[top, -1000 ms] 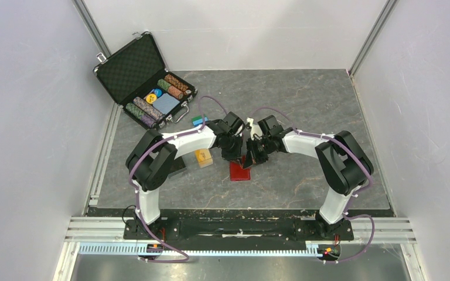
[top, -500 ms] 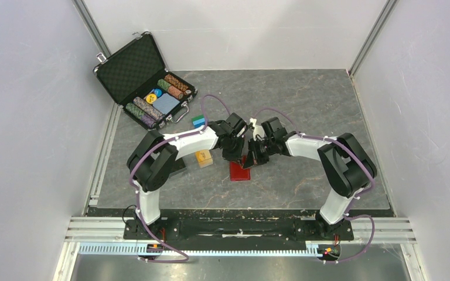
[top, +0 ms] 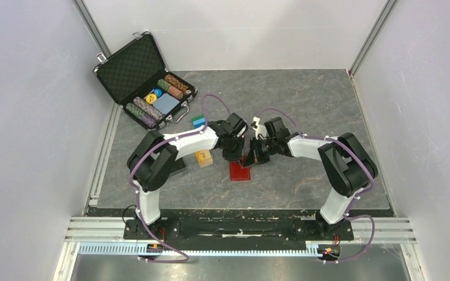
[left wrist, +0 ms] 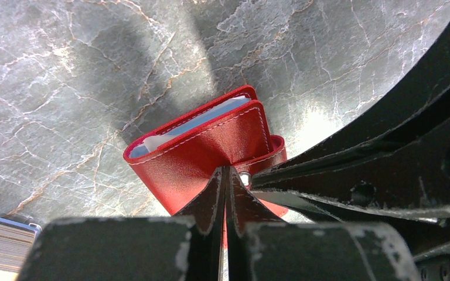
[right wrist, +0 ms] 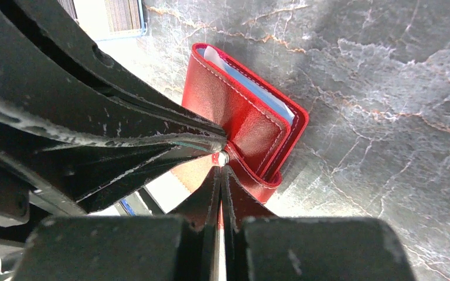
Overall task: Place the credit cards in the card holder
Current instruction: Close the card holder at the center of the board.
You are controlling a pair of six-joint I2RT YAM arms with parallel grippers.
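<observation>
The red card holder [left wrist: 202, 149] is lying folded near the middle of the stone-patterned table [top: 304, 105], with a pale grey-blue card [right wrist: 261, 91] showing along its open edge. Both arms are reaching in over it from either side. The left gripper [left wrist: 225, 175] is showing its fingers pressed fully together, and the right gripper [right wrist: 220, 170] is doing the same. The two sets of tips are meeting at the metal snap [right wrist: 223, 157] on the closing strap. Whether either pair is pinching the strap or only pressing on it, I cannot tell.

By its look, the holder is behaving like light, soft leather. It is bowing rather than lying flat, so it is likely to slide on the smooth table and spring open if let go. The strap is the floppy part. The stitched cover edge is looking like the firmer place to take hold, with the other arm pinning the holder down. The cards are thin, stiff and slick — probably best gripped by a short edge. A stack of orange-gold cards [top: 203, 157] is sitting left of the holder, apart from it, so more seem to be waiting. The open poker chip case [top: 135, 67] is sitting well away at the far left.
</observation>
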